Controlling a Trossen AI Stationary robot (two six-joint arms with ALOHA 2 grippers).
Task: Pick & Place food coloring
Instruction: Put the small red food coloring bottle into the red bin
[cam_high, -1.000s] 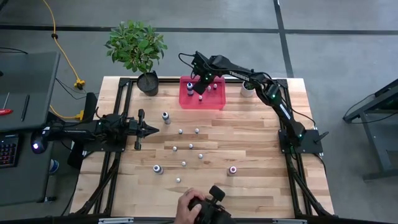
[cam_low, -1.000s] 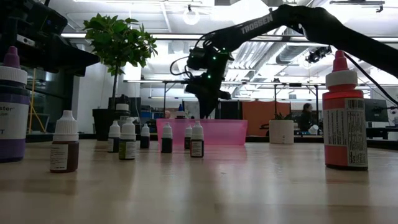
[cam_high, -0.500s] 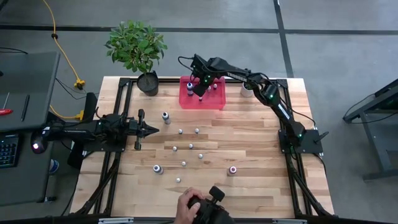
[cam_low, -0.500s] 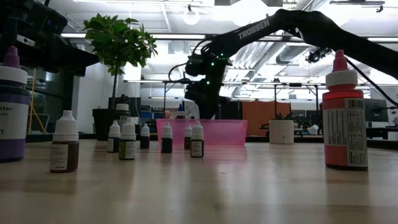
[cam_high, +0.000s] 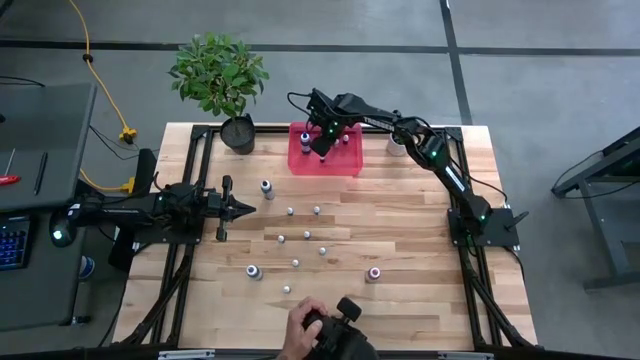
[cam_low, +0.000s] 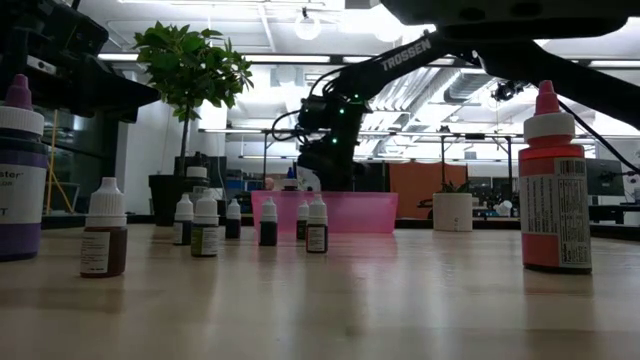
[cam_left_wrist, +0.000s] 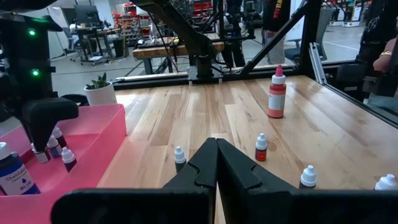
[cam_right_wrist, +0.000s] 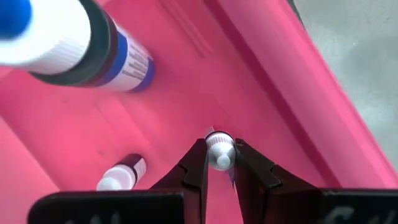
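Several small food coloring bottles (cam_high: 307, 235) stand on their bases on the wooden table. A larger red one (cam_low: 552, 190) and a purple one (cam_low: 18, 175) stand near the low camera. The pink bin (cam_high: 345, 160) at the table's far edge holds a big blue bottle (cam_right_wrist: 74, 43) and small ones standing upright (cam_right_wrist: 121, 174). My right gripper (cam_right_wrist: 219, 163) is down inside the bin, shut on a small white-capped bottle (cam_right_wrist: 219, 149). My left gripper (cam_left_wrist: 216, 158) waits shut, level, over the table's left side. My right gripper pinches the small bottle's white cap (cam_right_wrist: 219, 147) between its two fingertips. The fingers come steeply from above, slanting down into the bin. The bottle's body is hidden below the cap and fingers, so I cannot tell whether it rests on the bin floor.
A potted plant (cam_high: 220, 75) stands at the far left corner and a small white pot (cam_high: 398, 146) right of the bin. A person's hand (cam_high: 298, 335) with a device is at the near edge. Bare wood lies along the table's right side.
My right gripper has gone down into the pink bin with the small bottle, staying shut on it. In the low view its fingers have sunk from above the bin's rim to behind its wall.
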